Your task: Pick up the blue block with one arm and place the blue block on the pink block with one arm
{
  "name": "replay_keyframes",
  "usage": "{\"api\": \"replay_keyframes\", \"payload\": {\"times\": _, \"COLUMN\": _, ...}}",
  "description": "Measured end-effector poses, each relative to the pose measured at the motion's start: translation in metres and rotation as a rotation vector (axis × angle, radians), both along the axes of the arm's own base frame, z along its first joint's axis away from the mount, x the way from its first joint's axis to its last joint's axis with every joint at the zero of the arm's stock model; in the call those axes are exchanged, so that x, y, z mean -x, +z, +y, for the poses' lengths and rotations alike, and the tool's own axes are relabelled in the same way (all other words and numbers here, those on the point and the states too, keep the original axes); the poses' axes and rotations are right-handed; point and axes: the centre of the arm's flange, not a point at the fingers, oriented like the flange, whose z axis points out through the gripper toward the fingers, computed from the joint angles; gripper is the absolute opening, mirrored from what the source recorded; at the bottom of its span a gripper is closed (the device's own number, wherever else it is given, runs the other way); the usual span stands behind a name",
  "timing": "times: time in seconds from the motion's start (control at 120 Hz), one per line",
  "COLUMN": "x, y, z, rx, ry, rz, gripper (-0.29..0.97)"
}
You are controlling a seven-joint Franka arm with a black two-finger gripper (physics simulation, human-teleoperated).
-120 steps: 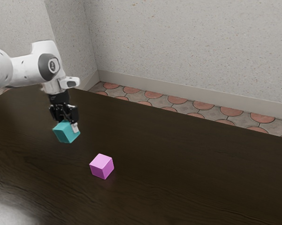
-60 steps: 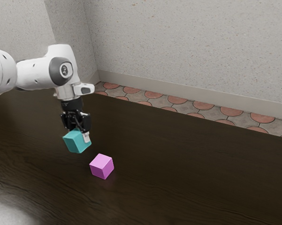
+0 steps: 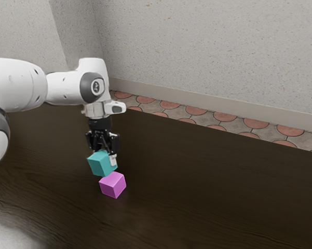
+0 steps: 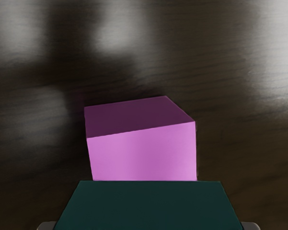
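A teal-blue block hangs in the air with my gripper shut on it. It is tilted and sits just above and slightly to the exterior view's left of the pink block, which rests on the dark wooden table. A small gap separates the two blocks. In the wrist view the pink block lies just beyond the held blue block, whose dark top shows under my hand.
The table's far edge runs along a floor of red tiles below a speckled wall. Bare tabletop spreads to the exterior view's right of the pink block.
My arm has carried the blue block toward the exterior view's right and a little lower, from well left of the pink block to just above it. The pink block has stayed put.
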Motion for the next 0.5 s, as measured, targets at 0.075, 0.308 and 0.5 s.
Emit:
{"api": "replay_keyframes", "payload": {"times": 0.075, "x": 0.000, "y": -0.005, "z": -0.005, "rx": -0.003, "ry": -0.001, "rz": 0.010, "gripper": 0.36}}
{"api": "replay_keyframes", "payload": {"times": 0.308, "x": -0.007, "y": -0.015, "z": -0.015, "rx": -0.015, "ry": -0.006, "rz": 0.020, "gripper": 0.45}}
{"api": "replay_keyframes", "payload": {"times": 0.5, "x": -0.013, "y": -0.011, "z": -0.018, "rx": -0.020, "ry": -0.006, "rz": 0.009, "gripper": 0.59}}
